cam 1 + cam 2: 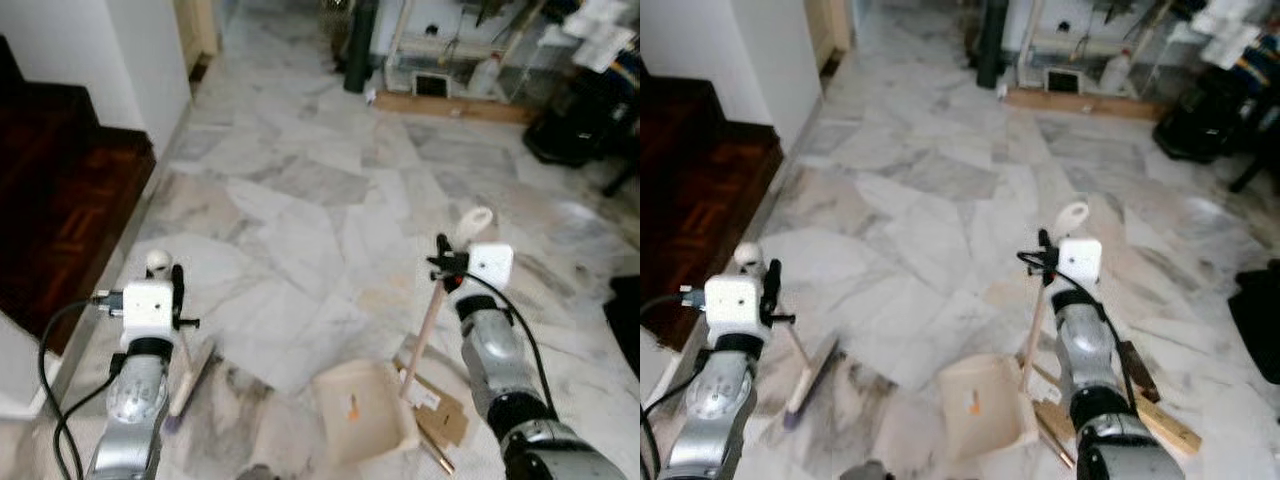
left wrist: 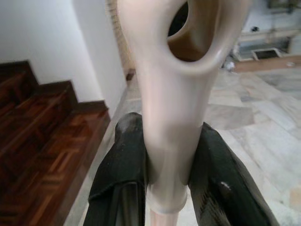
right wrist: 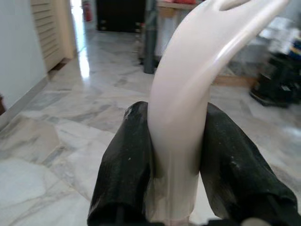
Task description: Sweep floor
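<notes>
My left gripper [image 1: 172, 290] is shut on the cream handle of a broom [image 2: 171, 117], with its black fingers [image 2: 120, 165] pressed to both sides. The brush head [image 1: 190, 378] rests on the marble floor by my left arm. My right gripper [image 1: 445, 265] is shut on the long pale handle [image 3: 181, 108] of a dustpan. The cream dustpan [image 1: 365, 410] sits on the floor between my arms, with a small orange bit inside. Brown cardboard scraps [image 1: 440, 405] and a wooden strip [image 1: 1160, 420] lie just right of the pan.
Dark wooden stairs [image 1: 60, 210] and a white wall [image 1: 120, 50] border the left side. Shelving [image 1: 450, 50], a wooden plank [image 1: 450, 105] and a dark pole [image 1: 360, 45] stand at the back. A black bag [image 1: 580, 130] sits far right. Open marble floor [image 1: 320, 200] stretches ahead.
</notes>
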Motion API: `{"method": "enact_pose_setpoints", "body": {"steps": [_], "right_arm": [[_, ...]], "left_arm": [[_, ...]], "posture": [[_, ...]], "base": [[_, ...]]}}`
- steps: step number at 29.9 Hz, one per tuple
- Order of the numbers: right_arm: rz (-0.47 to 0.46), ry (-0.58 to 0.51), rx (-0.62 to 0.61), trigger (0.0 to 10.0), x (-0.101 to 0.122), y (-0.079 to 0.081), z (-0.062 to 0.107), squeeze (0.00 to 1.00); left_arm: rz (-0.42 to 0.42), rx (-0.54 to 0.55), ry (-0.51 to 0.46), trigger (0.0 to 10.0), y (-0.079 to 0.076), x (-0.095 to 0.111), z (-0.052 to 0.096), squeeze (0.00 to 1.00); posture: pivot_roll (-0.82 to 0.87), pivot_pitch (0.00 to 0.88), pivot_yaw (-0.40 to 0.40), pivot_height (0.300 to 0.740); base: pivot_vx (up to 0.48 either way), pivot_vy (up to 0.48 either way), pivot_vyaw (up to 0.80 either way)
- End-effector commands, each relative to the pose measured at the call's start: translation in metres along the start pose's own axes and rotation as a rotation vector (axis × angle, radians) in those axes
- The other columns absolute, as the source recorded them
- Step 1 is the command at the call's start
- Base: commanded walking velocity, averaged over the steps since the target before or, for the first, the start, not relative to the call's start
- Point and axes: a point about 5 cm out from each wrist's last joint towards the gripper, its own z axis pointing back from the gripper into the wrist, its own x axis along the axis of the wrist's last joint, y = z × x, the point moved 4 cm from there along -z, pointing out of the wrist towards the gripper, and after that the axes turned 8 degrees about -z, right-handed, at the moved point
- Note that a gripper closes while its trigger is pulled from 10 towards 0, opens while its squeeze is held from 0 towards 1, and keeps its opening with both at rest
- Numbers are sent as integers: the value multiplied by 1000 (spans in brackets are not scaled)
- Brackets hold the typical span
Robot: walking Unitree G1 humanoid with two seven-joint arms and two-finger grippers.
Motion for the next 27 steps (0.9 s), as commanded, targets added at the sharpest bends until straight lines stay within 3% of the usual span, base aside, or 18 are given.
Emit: {"method": "enact_pose_setpoints", "body": {"steps": [1, 25, 27], "right_arm": [[-3, -24, -21, 10000, 5, -7, 0, 0], [-15, -44, -35, 10000, 6, -7, 2, 0], [-26, -64, -48, 10000, 8, -8, 3, 0]], "left_arm": [[-15, -6, -36, 10000, -1, 7, -2, 0], [-4, -58, -55, 10000, -11, 10, -14, 0], [-4, -61, -58, 10000, -12, 10, -16, 0]], "posture": [[116, 113, -26, 740], [95, 24, 4, 740], [93, 20, 7, 740]], "base": [[0, 0, -800], [0, 0, -800], [0, 0, 0]]}}
